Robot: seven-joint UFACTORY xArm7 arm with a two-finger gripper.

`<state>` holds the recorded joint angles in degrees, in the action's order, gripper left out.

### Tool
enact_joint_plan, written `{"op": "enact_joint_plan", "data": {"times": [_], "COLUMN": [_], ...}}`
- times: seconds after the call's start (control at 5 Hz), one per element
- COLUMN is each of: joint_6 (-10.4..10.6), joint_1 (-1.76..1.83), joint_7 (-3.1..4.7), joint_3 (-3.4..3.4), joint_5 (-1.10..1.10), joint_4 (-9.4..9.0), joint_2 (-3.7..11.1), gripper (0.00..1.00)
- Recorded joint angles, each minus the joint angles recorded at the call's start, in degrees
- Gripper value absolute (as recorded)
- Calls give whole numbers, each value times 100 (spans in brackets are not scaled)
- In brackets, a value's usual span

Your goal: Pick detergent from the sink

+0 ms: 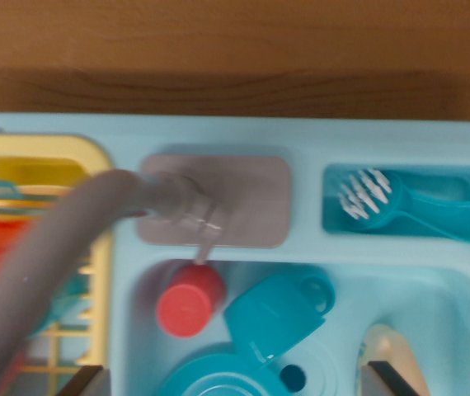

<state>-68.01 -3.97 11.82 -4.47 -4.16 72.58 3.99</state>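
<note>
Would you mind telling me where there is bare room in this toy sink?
Free: the basin floor right of the teal cup, and the wooden surface beyond the sink. Crowded: the basin's left, where the red-capped bottle, cup and faucet meet; the brush fills its tray.

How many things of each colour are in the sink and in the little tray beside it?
Red: 1, the red-capped bottle.
Teal: 3, the cup, the round piece, the brush in the tray.
Cream: 1, a piece on the basin floor.
Total: 5.
</note>
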Motion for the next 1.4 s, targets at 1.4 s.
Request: {"op": "enact_joint_plan", "data": {"times": [1.4], "joint_6": [796], "joint_1": [-135], "joint_7": [404], "joint_3": [-162], "joint_5": [-68], "joint_4": [-639], "joint_2": [250], "gripper": [0]}}
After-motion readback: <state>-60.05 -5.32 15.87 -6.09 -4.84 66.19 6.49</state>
